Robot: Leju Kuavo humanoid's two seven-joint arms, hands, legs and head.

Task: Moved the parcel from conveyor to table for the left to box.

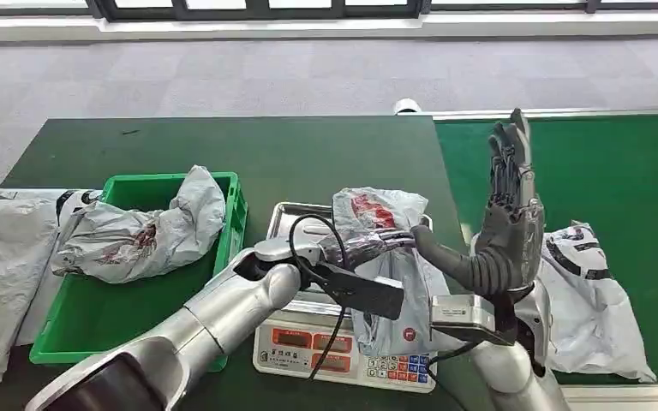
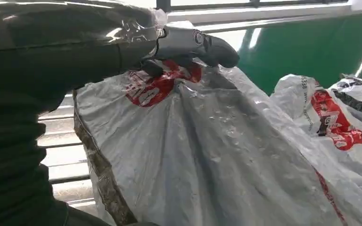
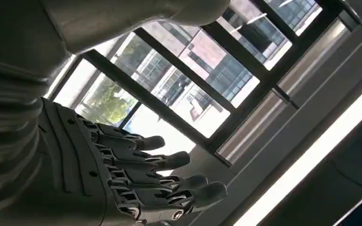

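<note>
A grey plastic parcel with red print stands on the tray of a scale in the middle of the head view. My left hand reaches across and grips its crumpled top. In the left wrist view the thumb and fingers pinch the parcel at the red print. My right hand is raised over the edge of the conveyor, fingers straight up and apart, holding nothing. The right wrist view has that hand spread against windows.
A green bin on the dark green table left of the scale holds another grey parcel. More white bags lie at the table's left end. One parcel lies on the conveyor, right of my right arm.
</note>
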